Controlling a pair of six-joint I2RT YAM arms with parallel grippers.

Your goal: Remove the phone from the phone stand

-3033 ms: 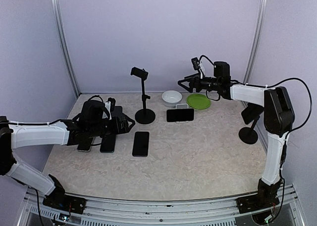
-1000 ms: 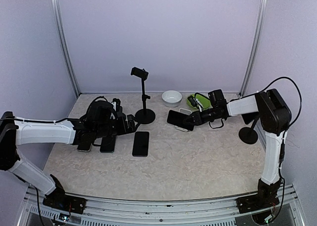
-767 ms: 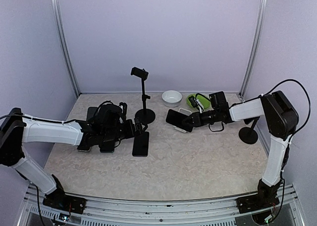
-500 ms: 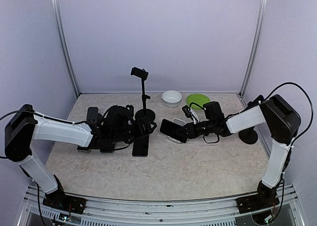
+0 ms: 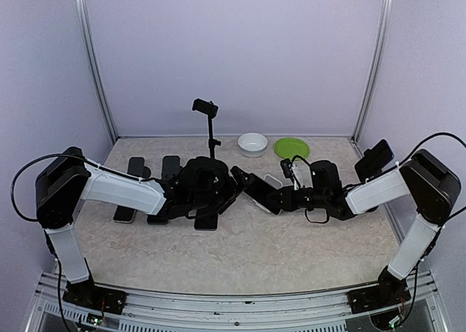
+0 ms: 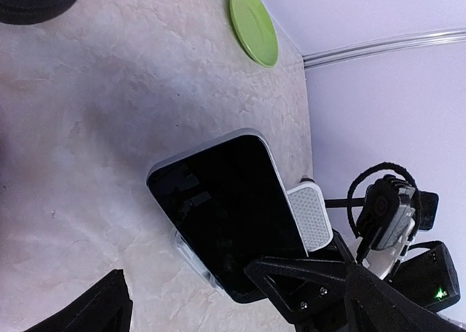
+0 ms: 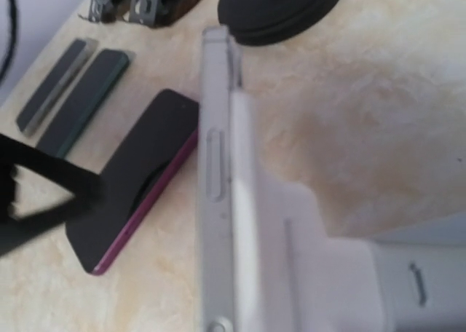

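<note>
**Top and wrist views.** The phone (image 6: 226, 223) is seated in the white stand (image 6: 309, 217) with its dark screen tilted upward, near the middle of the bench (image 5: 291, 252). We read the right end effector (image 5: 281, 199) as clamped on the phone, reaching in from the right. The left end effector (image 5: 232, 188) sits just left of the phone. Its fingers (image 6: 91, 311) are spread apart, and the phone lies ahead of them. A purple-edged handset (image 7: 135, 175) lies flat beneath the left arm. A bowl (image 5: 253, 143) and a green plate (image 5: 291, 148) stand at the rear.
</note>
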